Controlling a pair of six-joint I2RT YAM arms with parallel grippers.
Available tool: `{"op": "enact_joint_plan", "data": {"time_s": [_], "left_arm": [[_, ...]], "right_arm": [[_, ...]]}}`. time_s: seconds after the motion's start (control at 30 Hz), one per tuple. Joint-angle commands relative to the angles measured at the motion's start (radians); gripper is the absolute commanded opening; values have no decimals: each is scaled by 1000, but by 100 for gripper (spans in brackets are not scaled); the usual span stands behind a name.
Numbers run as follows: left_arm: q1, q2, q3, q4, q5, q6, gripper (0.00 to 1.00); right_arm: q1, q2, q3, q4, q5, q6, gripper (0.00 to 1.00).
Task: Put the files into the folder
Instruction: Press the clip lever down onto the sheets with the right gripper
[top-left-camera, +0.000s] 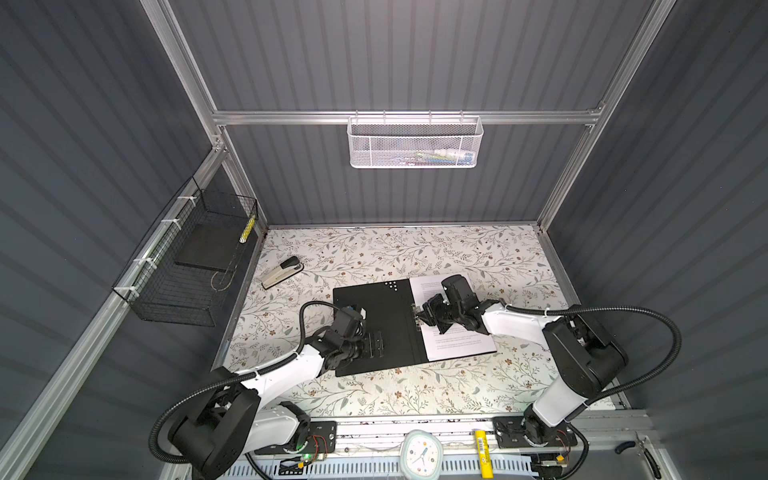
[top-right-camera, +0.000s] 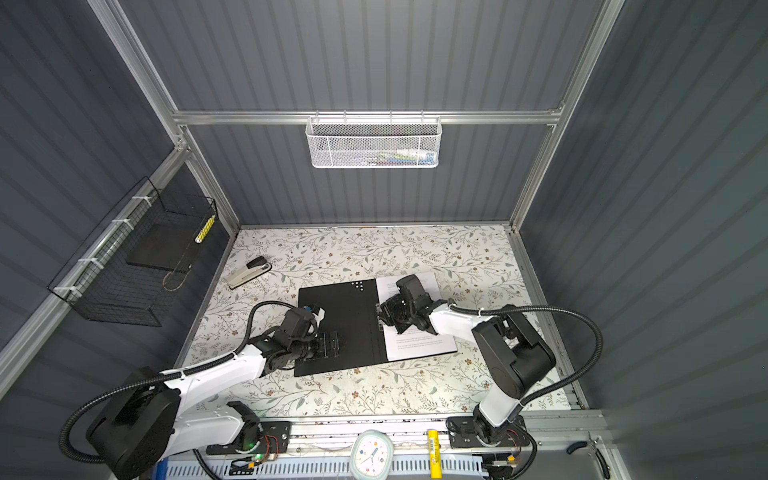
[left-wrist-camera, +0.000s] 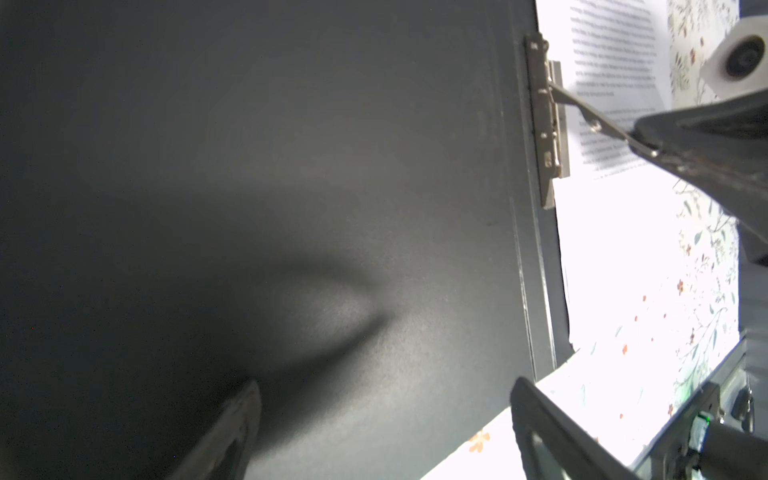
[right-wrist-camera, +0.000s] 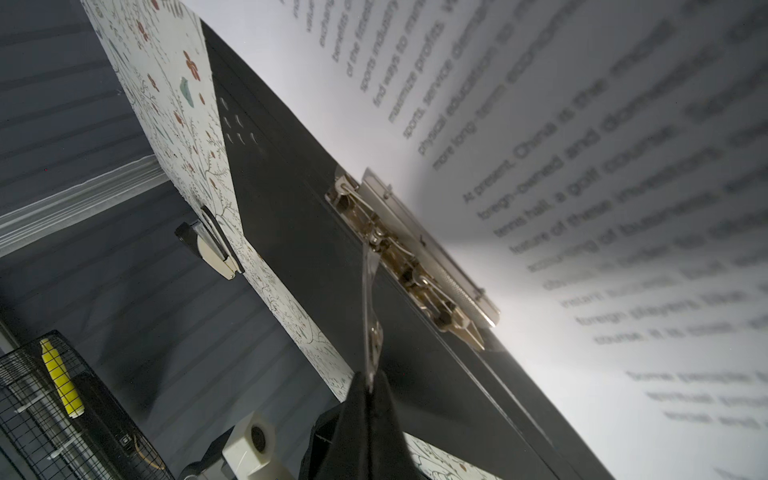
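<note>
The folder (top-left-camera: 386, 307) (top-right-camera: 349, 316) lies open on the floral table, black inside up. The files (top-left-camera: 457, 345) (top-right-camera: 419, 347), white printed sheets, lie on its right half. A metal clip (right-wrist-camera: 415, 257) (left-wrist-camera: 544, 116) sits at the spine, on the sheets' edge. Its thin lever (right-wrist-camera: 370, 299) (left-wrist-camera: 590, 112) stands raised, and my right gripper (right-wrist-camera: 370, 382) (top-left-camera: 419, 318) (top-right-camera: 383, 318) is shut on its tip. My left gripper (left-wrist-camera: 384, 386) (top-left-camera: 380, 345) (top-right-camera: 338, 345) is open, low over the bare left cover with nothing between its fingers.
A stapler (top-left-camera: 282, 272) (top-right-camera: 248, 272) lies at the table's back left. A black wire basket (top-left-camera: 187, 266) hangs on the left wall and a white mesh basket (top-left-camera: 415, 143) on the back rail. A clock (top-left-camera: 422, 453) and a yellow tube (top-left-camera: 484, 453) sit at the front edge.
</note>
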Motion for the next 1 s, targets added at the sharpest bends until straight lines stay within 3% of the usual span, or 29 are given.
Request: {"op": "enact_joint_plan", "data": {"time_s": [0.0,0.17,0.5,0.97], "left_arm": [[6,65,-2,-32,-17,-39,95],[6,118,7,-72,-81,-72,95],[6,155,-5,-160,-177,-153,92],[6,203,-15,-254,-266,-287,76]], "right_arm": [[-21,34,73,16,-74,-92,0],[-30,75,96,7,-96,-153,0],[-47,81,-25,52,-98,-279,0],[-79,81,-154,58,-25,-439,0]]}}
